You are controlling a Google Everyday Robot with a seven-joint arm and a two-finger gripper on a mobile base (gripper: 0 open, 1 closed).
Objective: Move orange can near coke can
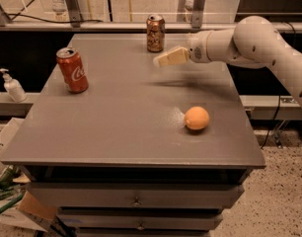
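Note:
The orange can (155, 33), copper-orange and cream with a silver top, stands upright at the far edge of the grey table (116, 127). The coke can (72, 69), bright red with white script, stands upright near the table's left edge. My gripper (163, 59) hangs above the table just right of and in front of the orange can, a little apart from it. It holds nothing. The white arm reaches in from the right.
A round orange fruit (197, 118) lies on the table's right front part. A white pump bottle (12, 85) stands on a lower ledge to the left. Metal posts and a rail run behind the table. Drawers sit under the tabletop.

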